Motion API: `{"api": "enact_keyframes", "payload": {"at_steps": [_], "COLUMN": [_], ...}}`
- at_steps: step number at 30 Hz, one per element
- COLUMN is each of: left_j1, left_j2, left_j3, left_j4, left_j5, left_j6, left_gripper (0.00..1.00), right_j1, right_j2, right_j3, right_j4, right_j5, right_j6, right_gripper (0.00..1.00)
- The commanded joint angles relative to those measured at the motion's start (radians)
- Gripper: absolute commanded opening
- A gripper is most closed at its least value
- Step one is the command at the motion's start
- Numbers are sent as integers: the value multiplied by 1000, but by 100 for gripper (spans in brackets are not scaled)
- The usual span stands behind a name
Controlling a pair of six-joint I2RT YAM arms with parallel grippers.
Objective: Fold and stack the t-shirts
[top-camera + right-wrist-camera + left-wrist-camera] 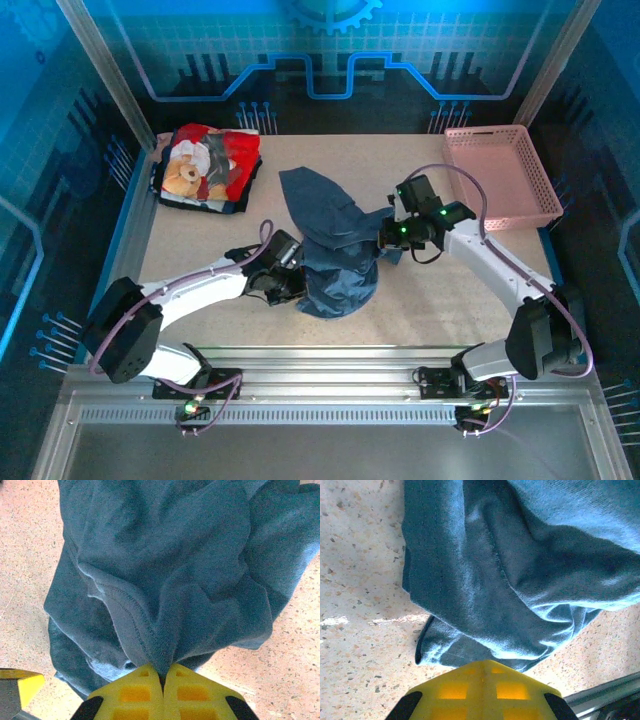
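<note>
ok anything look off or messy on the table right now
Only the blue t-shirt in the middle: it is bunched and creased, not flat, pinched at one side by the right pincer. The red teddy-bear shirt lies folded at the far left.

Beige speckled table. Slate-blue t-shirt bunched up mid-table, near end resting on the surface close to the front edge. Far-left corner: folded pile, red teddy-bear t-shirt on top, dark folded cloth under it. Far-right corner: pink lattice basket, well apart from both.
</note>
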Motion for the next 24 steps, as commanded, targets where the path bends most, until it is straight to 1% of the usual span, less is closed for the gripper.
{"api": "enact_keyframes", "payload": {"at_steps": [1, 3, 5, 6, 7, 8, 9, 10, 12, 15, 18, 24], "left_j1": [32, 56, 69, 69, 67, 65, 64, 59, 51, 31, 9, -4], "left_j2": [-75, -116, -126, -125, -124, -124, -123, -119, -98, -45, 30, 144], "left_j3": [-21, -26, -22, -22, -33, -54, -79, -92, -109, -106, -80, -29], "left_j4": [12, 16, -17, -33, -33, -17, 4, 15, 26, 51, 48, 53], "left_j5": [-25, -11, 12, 24, 41, 68, 87, 95, 107, 128, 127, 102], "left_j6": [2, 3, 21, 37, 43, 42, 38, 34, 38, 51, 64, 78], "left_gripper": [0, 0, 0, 10, 24, 37, 47, 52, 58, 58, 50, 43], "right_j1": [-54, -87, -108, -112, -114, -116, -117, -117, -118, -118, -121, -124], "right_j2": [-53, -59, -51, -45, -42, -39, -37, -34, -27, -22, -15, -14], "right_j3": [-11, 9, 45, 61, 67, 67, 61, 58, 49, 46, 56, 59], "right_j4": [8, 13, -11, -22, -26, -25, -19, -16, -6, -2, -8, -9], "right_j5": [-74, -106, -120, -120, -121, -123, -127, -129, -135, -136, -131, -134], "right_j6": [32, 34, 16, 6, 1, 1, 5, 10, 21, 23, 17, 20], "right_gripper": [0, 0, 0, 0, 0, 0, 0, 0, 0, 0, 0, 0]}}
